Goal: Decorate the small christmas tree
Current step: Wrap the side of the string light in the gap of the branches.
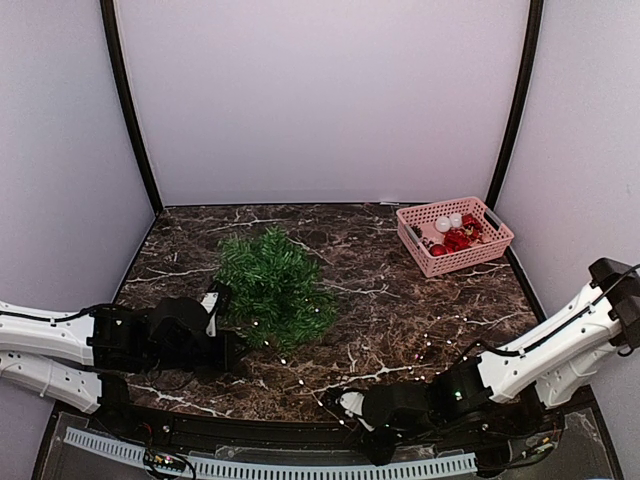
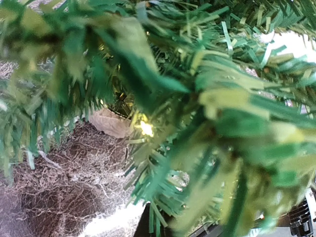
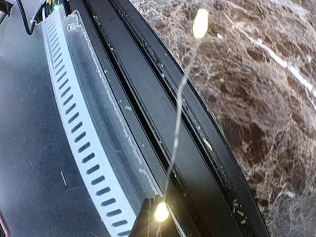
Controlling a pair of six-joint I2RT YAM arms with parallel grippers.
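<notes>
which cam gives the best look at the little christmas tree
The top external view: the small christmas tree shows whole on the table. The left wrist view gives only blurred close-up branches and one lit bulb. The right wrist view shows none of it, only a light string over the table's edge.

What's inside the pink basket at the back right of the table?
Red ornaments and two white balls lie in the pink basket. Anything beneath them is covered.
</notes>
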